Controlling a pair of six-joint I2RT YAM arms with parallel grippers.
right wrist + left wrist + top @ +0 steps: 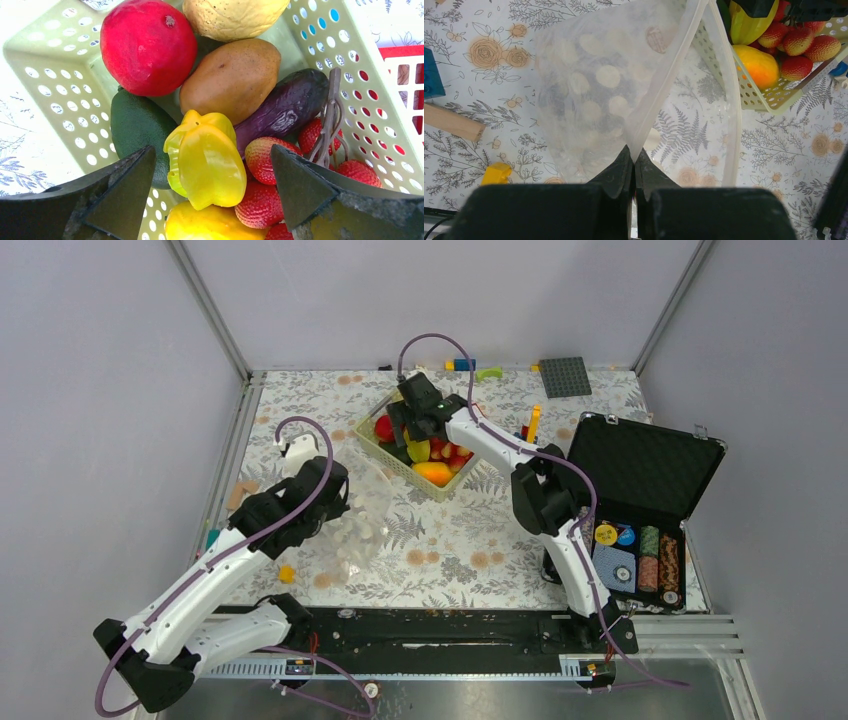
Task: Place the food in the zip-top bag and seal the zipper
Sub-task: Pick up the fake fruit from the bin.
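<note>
The food lies in a pale green lattice basket (pixel 372 441): a yellow star fruit (pixel 207 160), a red pomegranate (pixel 147 45), a brown mango (pixel 231 77), a purple aubergine (pixel 287 107), red lychees and a dark green avocado (pixel 140 127). My right gripper (pixel 415 425) hangs open just above the basket, its jaws on either side of the star fruit (pixel 418 450). My left gripper (pixel 634 152) is shut on the zipper edge (pixel 664 82) of the clear dotted zip-top bag (pixel 362 510), holding its mouth up beside the basket (pixel 754 97).
An open black case (pixel 640 505) with poker chips stands at the right. A grey baseplate (pixel 565 376) and coloured blocks (pixel 462 365) lie at the back. A wooden block (pixel 451 122), a blue block (pixel 431 75) and a yellow block (pixel 496 173) lie left of the bag.
</note>
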